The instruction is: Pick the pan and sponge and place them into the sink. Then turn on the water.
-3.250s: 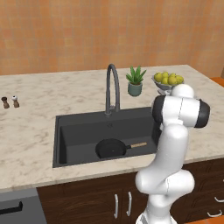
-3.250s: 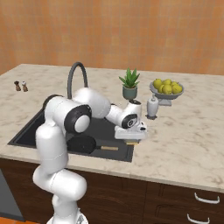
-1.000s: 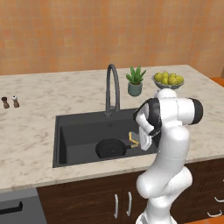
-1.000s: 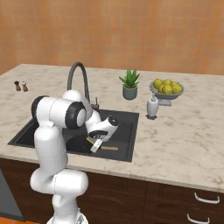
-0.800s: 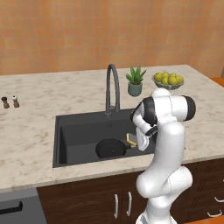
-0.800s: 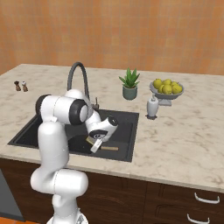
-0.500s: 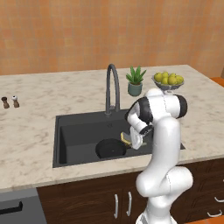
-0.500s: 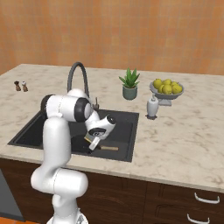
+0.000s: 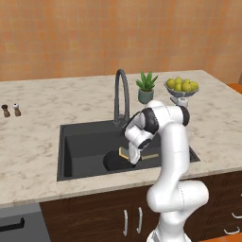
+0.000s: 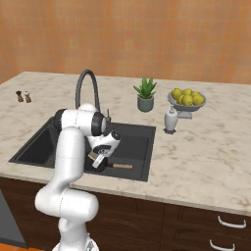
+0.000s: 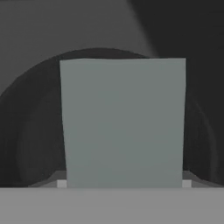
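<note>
A potted plant [image 9: 146, 86] stands beside a lemon bowl [image 9: 181, 88] on the counter [image 9: 47, 108].

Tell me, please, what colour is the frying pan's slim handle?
Light wood, on the round black frying pan's handle; the right base view shows it best.

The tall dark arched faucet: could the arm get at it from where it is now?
Probably yes. The tall dark arched faucet stands just behind the gripper, with open space between; but the gripper is shut on the small yellow sponge over the round black frying pan, so release comes first.
</note>
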### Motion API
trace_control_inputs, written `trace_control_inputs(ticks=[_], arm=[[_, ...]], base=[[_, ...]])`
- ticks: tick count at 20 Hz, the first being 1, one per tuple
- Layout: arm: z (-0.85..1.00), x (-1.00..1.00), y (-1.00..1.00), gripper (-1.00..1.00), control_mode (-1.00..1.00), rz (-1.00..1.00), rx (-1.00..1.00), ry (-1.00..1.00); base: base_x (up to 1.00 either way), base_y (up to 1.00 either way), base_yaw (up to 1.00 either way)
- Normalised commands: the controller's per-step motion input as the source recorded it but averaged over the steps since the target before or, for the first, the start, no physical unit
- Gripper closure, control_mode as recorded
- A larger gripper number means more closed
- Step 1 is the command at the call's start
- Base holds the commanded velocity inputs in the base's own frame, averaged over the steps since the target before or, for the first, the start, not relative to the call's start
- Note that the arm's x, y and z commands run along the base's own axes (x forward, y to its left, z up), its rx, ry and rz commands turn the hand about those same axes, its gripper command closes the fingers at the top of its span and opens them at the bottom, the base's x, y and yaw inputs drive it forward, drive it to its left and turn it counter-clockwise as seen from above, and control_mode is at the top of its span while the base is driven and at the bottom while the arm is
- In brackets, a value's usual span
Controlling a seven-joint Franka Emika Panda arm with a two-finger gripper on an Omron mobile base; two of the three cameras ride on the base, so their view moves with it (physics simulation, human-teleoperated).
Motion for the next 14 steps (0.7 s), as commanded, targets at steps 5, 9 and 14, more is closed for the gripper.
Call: trace_control_inputs(ticks=[5,9,14], arm=[[-0.64,0.13,-0.02,1.00,-1.00,0.02,0.01,-0.02],[-0.57,0.07,0.00,1.00,-1.00,0.02,0.03,-0.01],[-0.17,0.05,-0.02,-1.00,-1.00,0.00,0.06,-0.03]], base=[[0.00,0.00,0.00],[0.00,0.00,0.00],[0.00,0.00,0.00]])
